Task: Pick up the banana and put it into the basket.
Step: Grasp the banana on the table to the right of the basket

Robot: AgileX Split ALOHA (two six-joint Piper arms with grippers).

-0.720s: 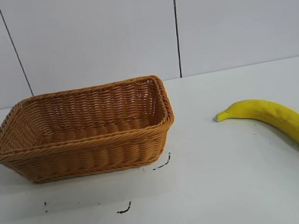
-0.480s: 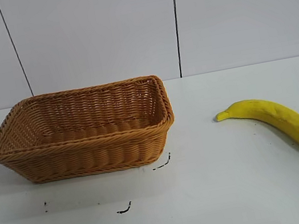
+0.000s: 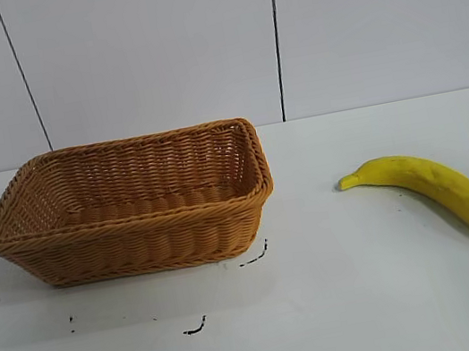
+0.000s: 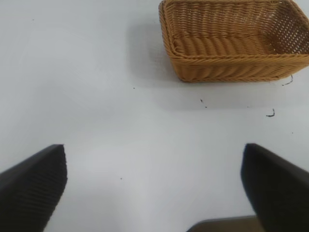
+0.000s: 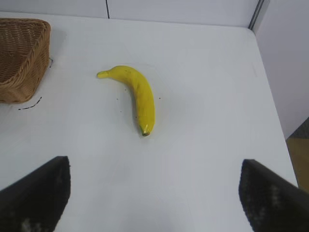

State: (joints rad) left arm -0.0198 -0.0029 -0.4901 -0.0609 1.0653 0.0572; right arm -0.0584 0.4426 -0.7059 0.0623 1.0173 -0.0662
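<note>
A long yellow banana (image 3: 434,188) with a greenish dark tip lies on the white table at the right. It also shows in the right wrist view (image 5: 137,95). A light brown wicker basket (image 3: 138,244) stands empty at the left and shows in the left wrist view (image 4: 231,67), with a corner in the right wrist view (image 5: 19,63). Neither gripper shows in the exterior view. My left gripper (image 4: 153,186) is open and empty over bare table, well short of the basket. My right gripper (image 5: 154,191) is open and empty, high above the table, still well away from the banana.
The white table (image 3: 348,301) carries a few small black marks (image 3: 195,328) in front of the basket. A pale panelled wall stands behind. The table's right edge (image 5: 275,111) shows in the right wrist view, with floor beyond.
</note>
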